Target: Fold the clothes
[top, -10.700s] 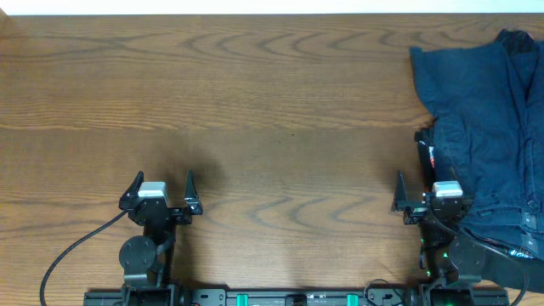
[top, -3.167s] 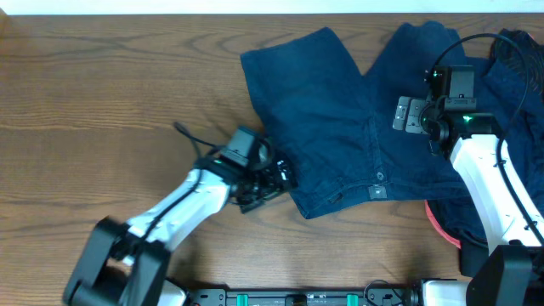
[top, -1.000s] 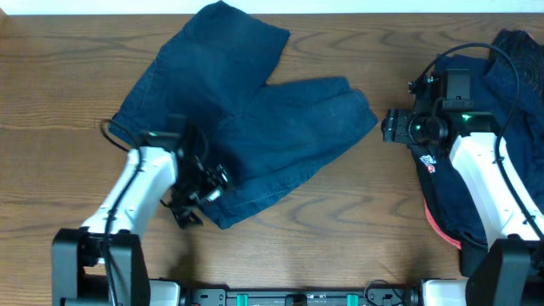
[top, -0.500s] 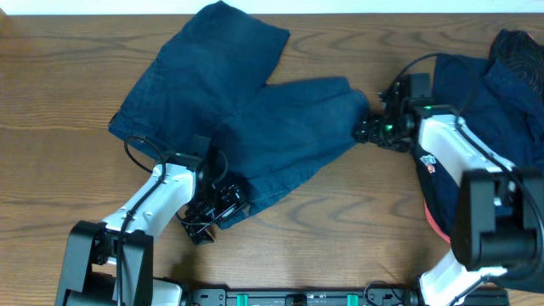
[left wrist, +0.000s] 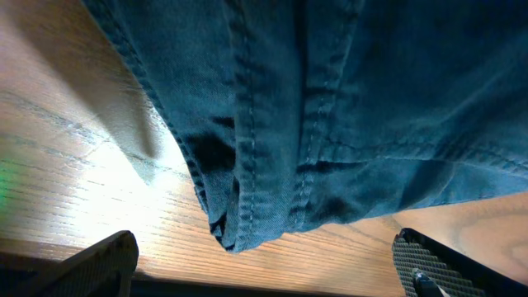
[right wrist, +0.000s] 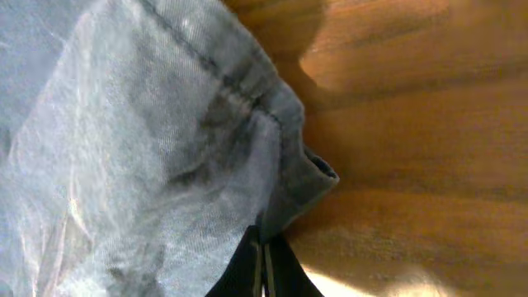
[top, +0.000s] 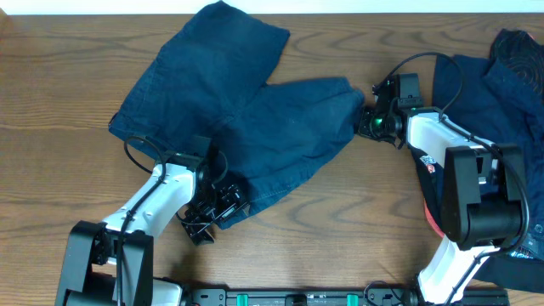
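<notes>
Shorts (top: pixel 255 119): 1 | clothes heap (top: pixel 510 93): 1 | left tool (top: pixel 211 218), right tool (top: pixel 365 119): 2

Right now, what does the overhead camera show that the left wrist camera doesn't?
Only overhead: the whole shorts, the right gripper at a leg's corner, and a pile of dark cloth at the right edge. Only left wrist: the stitching up close, and the left gripper with its fingers wide apart, a hem corner between them. Both: the shorts and the table.
</notes>
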